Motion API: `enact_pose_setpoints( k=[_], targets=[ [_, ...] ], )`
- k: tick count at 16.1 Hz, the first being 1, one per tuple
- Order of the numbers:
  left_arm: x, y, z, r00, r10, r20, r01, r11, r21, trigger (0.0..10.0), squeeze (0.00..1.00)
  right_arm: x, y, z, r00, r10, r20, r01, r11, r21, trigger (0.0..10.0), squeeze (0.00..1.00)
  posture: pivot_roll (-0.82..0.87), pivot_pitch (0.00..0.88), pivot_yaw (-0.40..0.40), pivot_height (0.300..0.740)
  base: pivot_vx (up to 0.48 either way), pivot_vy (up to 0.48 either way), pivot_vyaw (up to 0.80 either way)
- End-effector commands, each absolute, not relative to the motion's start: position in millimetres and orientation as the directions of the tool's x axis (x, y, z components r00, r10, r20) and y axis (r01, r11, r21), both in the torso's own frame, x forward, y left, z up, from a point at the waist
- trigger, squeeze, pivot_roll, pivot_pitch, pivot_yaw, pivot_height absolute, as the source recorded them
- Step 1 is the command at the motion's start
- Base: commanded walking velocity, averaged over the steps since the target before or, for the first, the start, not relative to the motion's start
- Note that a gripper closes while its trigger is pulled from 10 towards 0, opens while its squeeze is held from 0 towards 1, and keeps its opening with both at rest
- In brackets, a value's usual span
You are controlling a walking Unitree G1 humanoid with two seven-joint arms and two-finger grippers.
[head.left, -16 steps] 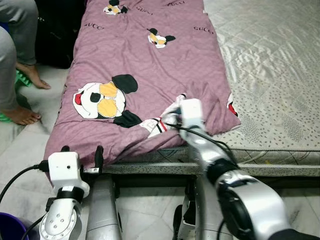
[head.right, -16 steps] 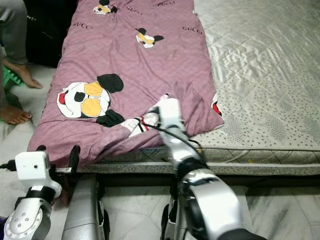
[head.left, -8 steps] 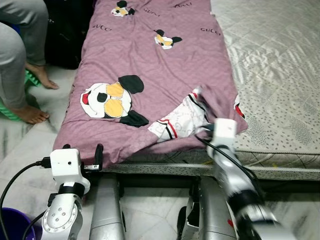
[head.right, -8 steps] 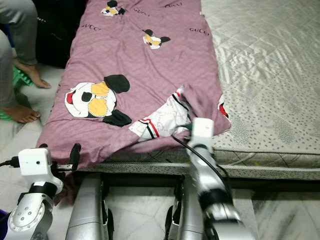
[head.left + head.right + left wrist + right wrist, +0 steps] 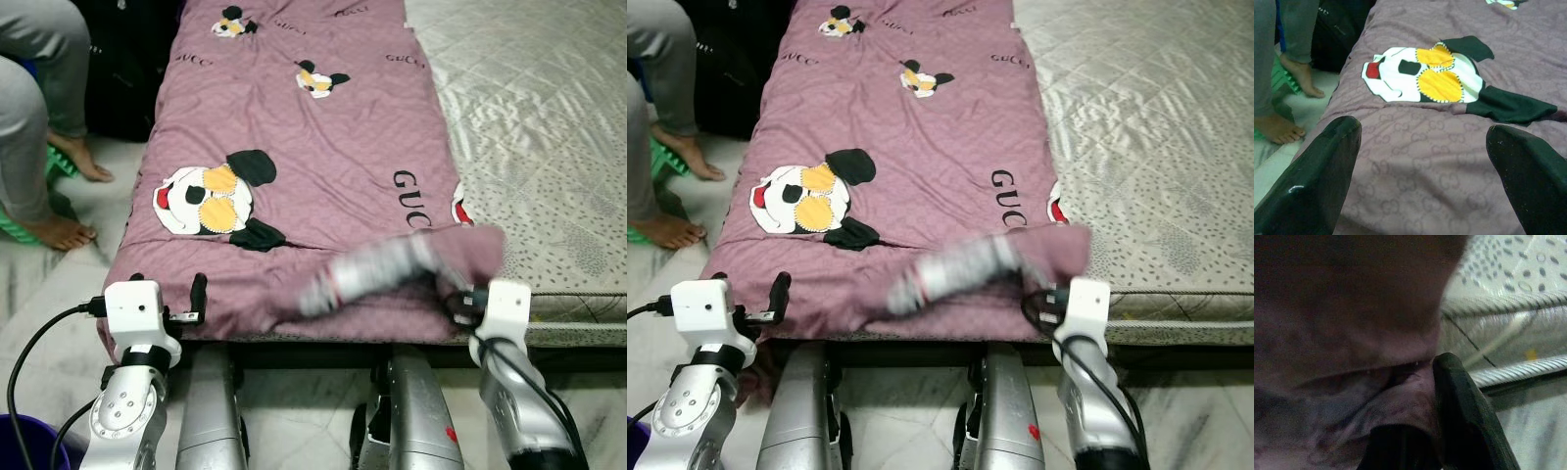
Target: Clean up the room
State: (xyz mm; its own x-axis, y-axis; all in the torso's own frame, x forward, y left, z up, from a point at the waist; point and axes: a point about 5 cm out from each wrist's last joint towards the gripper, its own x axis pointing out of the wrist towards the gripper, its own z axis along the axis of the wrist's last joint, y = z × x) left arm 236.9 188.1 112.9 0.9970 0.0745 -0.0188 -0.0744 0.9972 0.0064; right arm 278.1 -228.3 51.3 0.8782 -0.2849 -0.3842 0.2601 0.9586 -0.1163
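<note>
Fingers (image 5: pixel 1464 416) of your right gripper (image 5: pixel 462 302) are pinched on the purple blanket (image 5: pixel 313 147), holding its near right corner at the front edge of the mattress (image 5: pixel 549 117). In the right wrist view you see dark purple cloth bunched against 1 black finger, with the mattress's piped edge just beside it. The gripped corner is folded over on itself and blurred, showing a pale underside (image 5: pixel 367 274).

Your left gripper (image 5: pixel 167 294) sits at the near left corner of the blanket, its 2 fingers (image 5: pixel 1317 181) spread wide with nothing between them. From the left wrist view you look between them across the purple cloth to a cartoon mouse face (image 5: pixel 1425 73) with yellow glasses.

The blanket lies along the left side of the mattress, running from the front edge toward the far end. It carries black lettering and 2 smaller mouse prints further up. The right part of the mattress is bare grey quilted fabric.

On the floor off the mattress's left edge you can see a person's bare feet (image 5: pixel 59 232) and grey trouser legs (image 5: pixel 29 98), beside a black bag (image 5: pixel 127 59).
</note>
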Motion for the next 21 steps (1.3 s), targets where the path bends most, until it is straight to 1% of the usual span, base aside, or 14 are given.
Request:
enact_pose_setpoints(
  k=[1,2,3,4,5,9,10,11,12,14,15,16,19,21],
  targets=[
    [235,190,107,0.996,0.074,-0.039,-0.074,0.997,0.005,10.0,0.0,273,-234,51,0.869,-0.299,-0.394,0.262,0.954,-0.145,4.2,0.0,0.1,0.196,0.015,0.535,0.0,0.0,0.0],
    [236,190,107,0.997,0.073,-0.039,-0.073,0.997,0.004,10.0,0.0,271,-235,49,0.861,-0.302,-0.41,0.271,0.953,-0.133,4.9,0.0,0.1,0.194,0.017,0.535,0.0,0.0,0.0],
    [237,190,107,0.997,0.071,-0.039,-0.071,0.997,0.002,10.0,0.0,268,-235,48,0.856,-0.274,-0.439,0.229,0.961,-0.155,10.0,0.0,0.1,0.193,0.018,0.535,0.0,0.0,0.0],
    [238,190,107,0.997,0.068,-0.039,-0.068,0.998,0.001,10.0,0.0,267,-235,47,0.848,-0.262,-0.461,0.217,0.965,-0.149,10.0,0.0,0.1,0.192,0.017,0.535,0.0,0.0,0.0],
    [239,190,106,0.997,0.068,-0.04,-0.068,0.998,0.002,10.0,0.0,265,-239,46,0.844,-0.268,-0.464,0.183,0.958,-0.22,10.0,0.0,0.1,0.19,0.017,0.535,0.0,0.0,0.0],
    [239,190,105,0.997,0.069,-0.04,-0.069,0.998,0.0,10.0,0.0,255,-277,51,0.805,-0.411,-0.429,0.249,0.889,-0.384,10.0,0.0,0.08,0.183,0.016,0.535,0.0,0.0,0.0],
    [241,189,105,0.997,0.064,-0.041,-0.064,0.998,-0.004,10.0,0.0,253,-283,55,0.807,-0.415,-0.42,0.268,0.891,-0.367,10.0,1.0,0.08,0.181,0.018,0.535,0.0,0.0,0.0],
    [241,188,104,0.997,0.06,-0.04,-0.06,0.998,-0.007,10.0,0.0,253,-284,56,0.813,-0.41,-0.414,0.273,0.895,-0.352,10.0,1.0,0.08,0.181,0.018,0.535,0.0,0.0,0.0],
    [242,186,105,0.998,0.043,-0.04,-0.044,0.999,-0.014,10.0,0.0,250,-280,64,0.849,-0.37,-0.376,0.263,0.915,-0.307,10.0,1.0,0.07,0.181,0.019,0.535,0.0,0.0,0.0],
    [243,184,104,0.999,0.016,-0.046,-0.018,0.999,-0.034,10.0,0.0,240,-265,71,0.909,-0.256,-0.328,0.205,0.962,-0.181,10.0,1.0,0.05,0.177,0.022,0.535,0.0,0.0,0.0],
    [244,182,103,0.999,0.006,-0.047,-0.007,0.999,-0.04,10.0,0.0,227,-254,71,0.927,-0.189,-0.325,0.147,0.978,-0.151,10.0,1.0,0.04,0.176,0.022,0.535,0.0,0.0,0.0],
    [245,179,103,0.999,-0.005,-0.048,0.003,0.999,-0.042,10.0,0.0,210,-248,70,0.933,-0.149,-0.327,0.103,0.983,-0.153,10.0,1.0,0.04,0.176,0.023,0.535,0.0,0.0,0.0],
    [246,177,102,0.999,-0.014,-0.046,0.012,0.999,-0.044,10.0,0.0,184,-251,60,0.923,-0.144,-0.358,0.073,0.976,-0.205,10.0,1.0,0.02,0.174,0.025,0.535,0.0,0.0,0.0],
    [250,174,103,0.999,-0.026,-0.04,0.024,0.998,-0.05,10.0,0.0,171,-269,64,0.912,-0.24,-0.333,0.145,0.947,-0.286,10.0,1.0,0.0,0.171,0.029,0.535,0.0,0.0,0.0]
  ],
)
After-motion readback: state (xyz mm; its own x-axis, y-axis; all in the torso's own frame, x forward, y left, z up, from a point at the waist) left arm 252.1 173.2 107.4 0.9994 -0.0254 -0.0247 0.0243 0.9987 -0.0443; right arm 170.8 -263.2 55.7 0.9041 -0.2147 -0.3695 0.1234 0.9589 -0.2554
